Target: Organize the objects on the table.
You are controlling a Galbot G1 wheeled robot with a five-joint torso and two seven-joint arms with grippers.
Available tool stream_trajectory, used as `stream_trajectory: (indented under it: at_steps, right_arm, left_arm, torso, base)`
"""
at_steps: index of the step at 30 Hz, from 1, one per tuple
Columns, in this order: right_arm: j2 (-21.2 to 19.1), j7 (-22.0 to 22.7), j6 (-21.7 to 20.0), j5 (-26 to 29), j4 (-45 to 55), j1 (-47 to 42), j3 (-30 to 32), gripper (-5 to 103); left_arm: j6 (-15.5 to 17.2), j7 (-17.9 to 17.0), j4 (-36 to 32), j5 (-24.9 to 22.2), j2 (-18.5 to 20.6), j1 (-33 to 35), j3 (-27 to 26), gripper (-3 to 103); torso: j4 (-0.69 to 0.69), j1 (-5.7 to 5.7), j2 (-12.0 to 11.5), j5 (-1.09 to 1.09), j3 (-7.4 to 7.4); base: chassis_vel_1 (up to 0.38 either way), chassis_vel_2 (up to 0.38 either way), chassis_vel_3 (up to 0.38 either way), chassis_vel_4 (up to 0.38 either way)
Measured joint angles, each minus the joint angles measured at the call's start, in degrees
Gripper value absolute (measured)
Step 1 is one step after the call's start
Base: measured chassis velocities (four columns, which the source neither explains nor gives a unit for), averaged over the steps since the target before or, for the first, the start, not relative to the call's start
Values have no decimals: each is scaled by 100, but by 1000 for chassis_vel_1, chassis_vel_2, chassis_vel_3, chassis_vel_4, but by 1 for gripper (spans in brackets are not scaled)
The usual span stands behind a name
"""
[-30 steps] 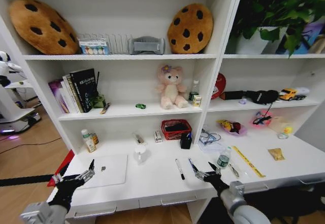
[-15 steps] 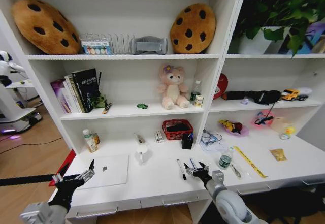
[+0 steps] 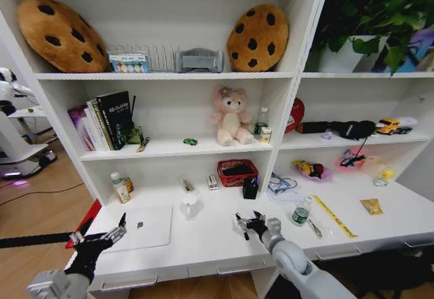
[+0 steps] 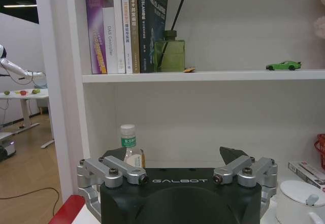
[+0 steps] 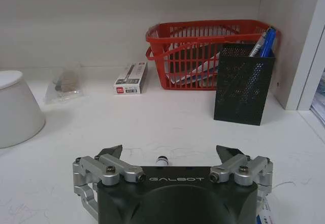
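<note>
My right gripper (image 3: 248, 222) hovers open low over the white table (image 3: 203, 245), right above the black pen, whose pale tip (image 5: 162, 159) peeks out between the fingers in the right wrist view. A blue pen (image 5: 264, 217) lies just beside that gripper (image 5: 170, 153). The silver laptop (image 3: 144, 227) lies at the front left, and my left gripper (image 3: 103, 234) stays open at its left edge. A small clear bottle (image 3: 299, 213) stands to the right of the pens. Another bottle (image 3: 119, 187) stands at the back left, ahead of the left gripper (image 4: 172, 158).
A white lidded cup (image 3: 188, 206) stands mid-desk. At the back are a red basket (image 5: 205, 51), a black mesh pen holder (image 5: 242, 88) and a small box (image 5: 130, 77). A yellow ruler (image 3: 332, 215) lies right of the bottle. The shelf above carries a green toy car (image 4: 283, 65).
My right gripper has slid left along the desk, from beside the clear bottle to over the pens. The left arm has stayed put.
</note>
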Motion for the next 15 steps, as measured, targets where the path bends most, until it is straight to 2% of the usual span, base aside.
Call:
stream_trajectory:
  at_steps: [9,12,14,15]
  right_arm:
    - [108,25,-44,-95,-174,45,-152,101]
    - [172,61,-50,-136,-266,47,-188,86]
    - [174,70,-64,-130,-281,49,-201,86]
    - [174,83,-75,-107,-288,51,-213,81]
  left_arm:
    - [0,0,0,0,0,0,0,100]
    - [0,0,0,0,0,0,0,100]
    - [0,0,0,0,0,0,0,100]
    - [0,0,0,0,0,0,0,100]
  torso:
    - [-1,-1,0,0,0]
    - [-1,-1,0,1,0]
    - [0,-1,0,1,0]
    - [-1,-1,0,1,0]
  base:
    - [0,0,0,0]
    - [0,0,0,0]
    - [0,0,0,0]
    - [0,0,0,0]
